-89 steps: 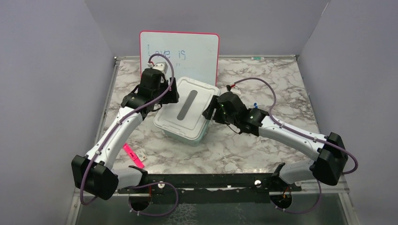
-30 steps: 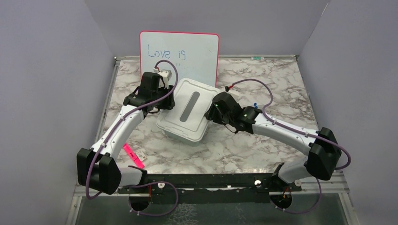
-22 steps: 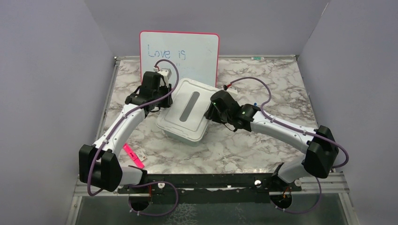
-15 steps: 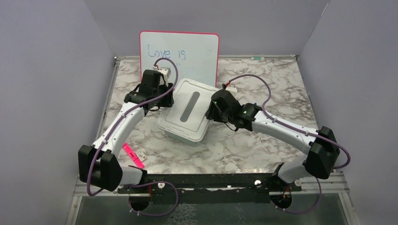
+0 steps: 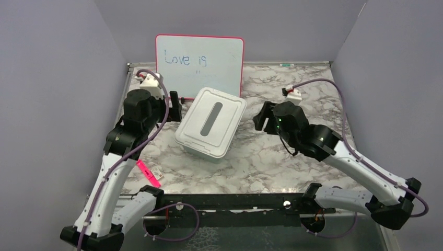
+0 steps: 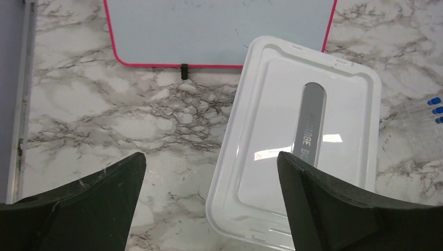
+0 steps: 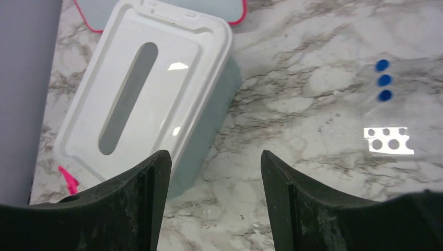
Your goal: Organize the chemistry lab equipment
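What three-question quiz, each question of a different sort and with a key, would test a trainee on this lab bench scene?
1. True or false: the white box has its lid on.
2. Where does the whiteboard stand, seen from the arms' side? A. behind the box, toward the far edge. B. in front of the box, by the arm bases. C. flat on top of the box.
3. How many blue-capped tubes show in the right wrist view?
Key: 1 true; 2 A; 3 three.
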You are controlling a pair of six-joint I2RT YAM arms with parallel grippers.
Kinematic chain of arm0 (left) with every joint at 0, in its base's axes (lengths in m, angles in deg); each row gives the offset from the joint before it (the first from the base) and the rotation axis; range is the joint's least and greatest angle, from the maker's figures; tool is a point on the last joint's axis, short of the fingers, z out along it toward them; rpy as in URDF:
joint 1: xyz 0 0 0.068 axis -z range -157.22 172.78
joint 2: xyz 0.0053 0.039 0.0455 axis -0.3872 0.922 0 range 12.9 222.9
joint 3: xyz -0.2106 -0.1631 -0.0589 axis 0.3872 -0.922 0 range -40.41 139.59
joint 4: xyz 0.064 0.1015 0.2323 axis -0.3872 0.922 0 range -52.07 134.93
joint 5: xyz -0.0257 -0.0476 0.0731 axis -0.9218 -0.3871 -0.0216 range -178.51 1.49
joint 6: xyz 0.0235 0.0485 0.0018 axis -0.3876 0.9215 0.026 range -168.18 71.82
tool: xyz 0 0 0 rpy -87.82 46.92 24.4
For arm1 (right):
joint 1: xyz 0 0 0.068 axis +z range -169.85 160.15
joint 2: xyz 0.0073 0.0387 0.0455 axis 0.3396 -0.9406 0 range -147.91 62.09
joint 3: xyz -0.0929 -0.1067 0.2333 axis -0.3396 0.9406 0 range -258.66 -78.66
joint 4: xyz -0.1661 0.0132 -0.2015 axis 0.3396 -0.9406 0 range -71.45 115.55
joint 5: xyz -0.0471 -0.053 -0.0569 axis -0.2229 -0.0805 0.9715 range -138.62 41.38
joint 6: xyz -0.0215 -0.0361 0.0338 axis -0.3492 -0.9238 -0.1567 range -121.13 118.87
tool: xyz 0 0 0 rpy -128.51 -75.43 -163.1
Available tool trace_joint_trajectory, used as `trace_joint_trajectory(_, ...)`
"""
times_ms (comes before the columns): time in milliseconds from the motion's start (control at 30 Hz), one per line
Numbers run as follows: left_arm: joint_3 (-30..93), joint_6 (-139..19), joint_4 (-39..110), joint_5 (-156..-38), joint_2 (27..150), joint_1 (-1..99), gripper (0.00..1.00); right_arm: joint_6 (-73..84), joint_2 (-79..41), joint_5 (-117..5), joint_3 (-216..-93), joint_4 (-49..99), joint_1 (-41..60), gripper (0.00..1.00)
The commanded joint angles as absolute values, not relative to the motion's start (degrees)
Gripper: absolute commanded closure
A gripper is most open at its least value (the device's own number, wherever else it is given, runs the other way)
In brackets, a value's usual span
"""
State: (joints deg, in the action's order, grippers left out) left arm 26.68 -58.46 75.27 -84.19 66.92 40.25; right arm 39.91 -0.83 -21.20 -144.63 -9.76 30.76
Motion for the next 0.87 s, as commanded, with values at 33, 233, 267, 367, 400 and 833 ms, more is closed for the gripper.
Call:
trace_joint_trajectory(33,23.3,-60.7,80.6,-77.3,57.8,40.5,0.01,38.3,8.9,-6.6,-143.1,-25.6,30.7,0.31)
trace_joint_trajectory(233,22.4,-61.4,83.6,-71.0,48.4,40.4,0.01,40.1,19.7,1.5,-145.9,-35.6,30.7,0.26)
trace_joint_trajectory(267,22.7,-61.5,84.1,-70.1,47.2,40.5,0.01,40.2,21.3,2.3,-146.6,-36.6,30.7,0.23)
trace_joint_trajectory(367,24.8,-61.5,85.6,-68.6,45.1,40.5,0.01,39.8,25.5,3.1,-148.1,-37.9,30.7,0.18)
trace_joint_trajectory(400,25.5,-61.4,86.0,-68.4,44.7,40.4,0.01,39.3,26.4,3.0,-148.5,-38.0,30.6,0.16)
trace_joint_trajectory(833,32.3,-59.1,88.2,-70.6,45.9,40.4,0.01,41.0,29.0,3.7,-151.3,-41.8,30.6,0.12)
